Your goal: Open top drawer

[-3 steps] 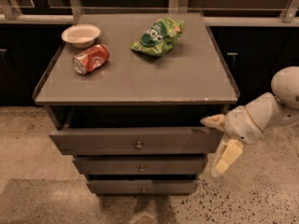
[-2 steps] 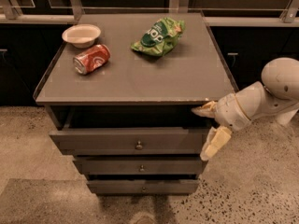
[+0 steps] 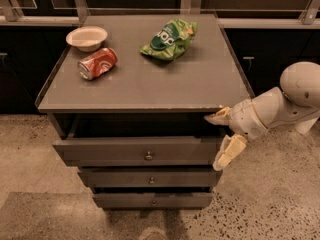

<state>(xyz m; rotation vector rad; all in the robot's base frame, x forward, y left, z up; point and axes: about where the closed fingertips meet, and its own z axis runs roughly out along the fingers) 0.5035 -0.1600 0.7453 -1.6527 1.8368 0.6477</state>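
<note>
Drawer: the top drawer (image 3: 110, 150) sits directly under the cabinet top (image 3: 150, 86). It is the widest of three grey-brown fronts, and its front stands forward of the frame, with a dark gap showing above it.
Knob: one small round metal knob (image 3: 148, 156) sits at the centre of that front, with nothing touching it.
Gripper: the gripper (image 3: 224, 136) is at the right end of the drawer front, just below the cabinet top's right front corner.
Jaws: they are spread wide. One pale finger points left under the top's edge and the other finger (image 3: 230, 153) hangs down beside the front's right end. They grip nothing that can be seen.
Handling: the drawer is likely a stiff, shallow, light box that slides straight. The flat front gives little to pinch, and a pull at one end may skew it.
Hold: the centre knob looks the truest point. It is small and smooth, so a slip is possible.
Lower fronts: the middle drawer (image 3: 115, 177) and the lowest drawer (image 3: 125, 200) are to be left alone.
On top: a bowl (image 3: 87, 37), a red can (image 3: 98, 63) lying on its side, and a green chip bag (image 3: 169, 39).
</note>
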